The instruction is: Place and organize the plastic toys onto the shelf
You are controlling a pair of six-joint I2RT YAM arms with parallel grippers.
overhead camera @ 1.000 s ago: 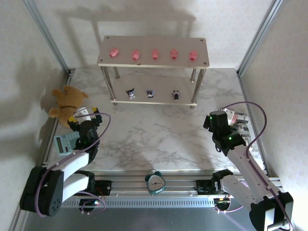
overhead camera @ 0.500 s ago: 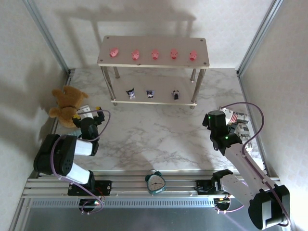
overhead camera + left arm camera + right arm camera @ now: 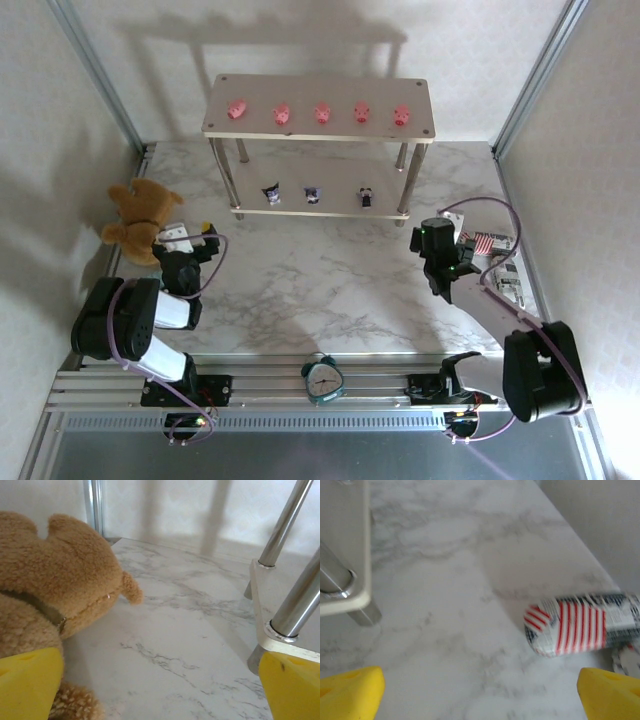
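The shelf (image 3: pixel 320 90) stands at the back of the table. Several pink pig toys (image 3: pixel 322 112) sit in a row on its top board, and three dark figurines (image 3: pixel 314 194) stand on the lower board. My left gripper (image 3: pixel 192 238) is low over the marble, between the teddy bear and the shelf's left leg (image 3: pixel 295 605). It is open: its yellow fingers (image 3: pixel 27 685) stand far apart with bare table between them (image 3: pixel 160 690). My right gripper (image 3: pixel 432 232) hovers near the shelf's right front corner (image 3: pixel 345 555). It is open too (image 3: pixel 480 692), with nothing between its fingers (image 3: pixel 610 692).
A brown teddy bear (image 3: pixel 140 215) lies at the left edge, close to my left finger (image 3: pixel 55 580). A red-striped pack (image 3: pixel 490 243) lies at the right, just ahead of my right gripper (image 3: pixel 580 625). A teal alarm clock (image 3: pixel 323 378) rests on the front rail.
The left arm has folded back and its gripper has shifted slightly down and to the right. The right gripper has moved down and left toward the shelf's right leg. Both stayed open.
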